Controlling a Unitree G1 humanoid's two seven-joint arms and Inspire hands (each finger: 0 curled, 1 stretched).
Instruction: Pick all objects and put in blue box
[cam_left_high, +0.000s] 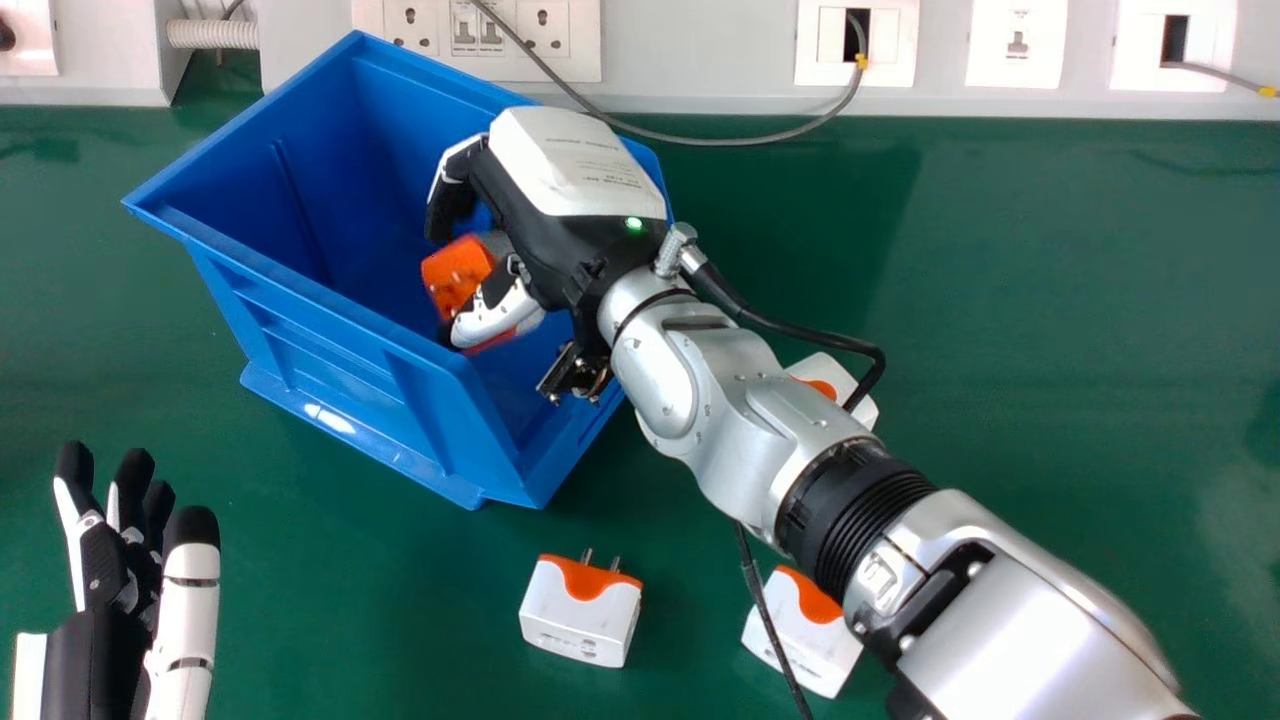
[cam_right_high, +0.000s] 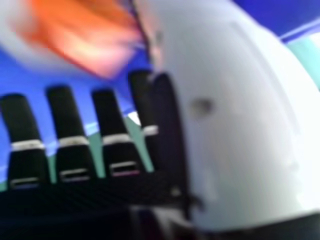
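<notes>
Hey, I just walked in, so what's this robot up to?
It's putting adapters into a blue box. Its right hand is over the box, fingers open, with an orange-and-white adapter by the thumb; whether they touch, I can't tell. Three more adapters sit outside on the green table. The left hand is idle at the left.

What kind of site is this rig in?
Probably an electronics lab or workshop bench: green worktop, a pale trunking panel with power sockets along its back, and a grey cable drooping from a wall-plate opening.
</notes>
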